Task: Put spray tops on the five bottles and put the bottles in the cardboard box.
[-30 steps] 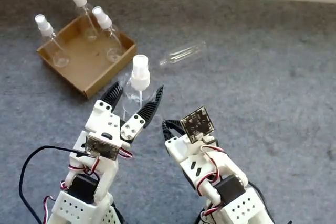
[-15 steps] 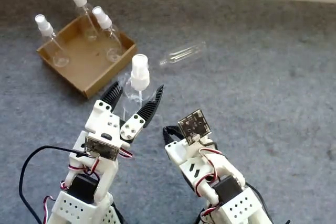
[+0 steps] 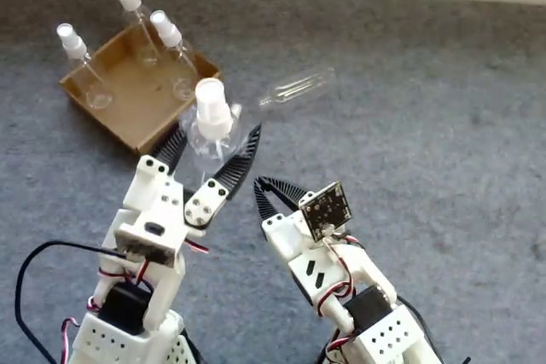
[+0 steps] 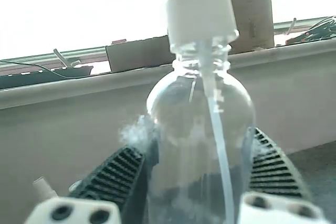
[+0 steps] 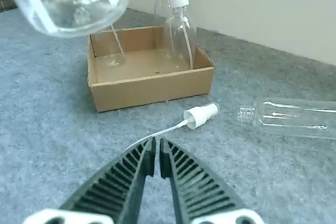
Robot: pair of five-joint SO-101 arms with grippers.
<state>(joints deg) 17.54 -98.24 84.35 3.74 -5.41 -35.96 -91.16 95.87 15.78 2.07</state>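
Note:
My left gripper (image 3: 213, 141) is shut on a clear bottle (image 3: 209, 125) with a white spray top (image 3: 211, 95), held upright above the carpet beside the cardboard box (image 3: 111, 112). In the left wrist view the bottle (image 4: 199, 145) stands between the black fingers (image 4: 113, 177). Three capped bottles (image 3: 171, 49) stand in the box. An uncapped bottle (image 5: 291, 119) lies on its side past the box, also seen from above as the lying bottle (image 3: 299, 87). A loose spray top (image 5: 201, 115) with its tube lies just ahead of my right gripper (image 5: 156, 156), which is shut and holds nothing.
Grey carpet (image 3: 426, 125) covers the whole work surface. A pale wall runs along the far edge. The box (image 5: 152, 90) sits at the far left, with open carpet to the right of the lying bottle.
The left arm has lifted the capped bottle and carried it up and toward the box. The right arm has shifted slightly forward and turned.

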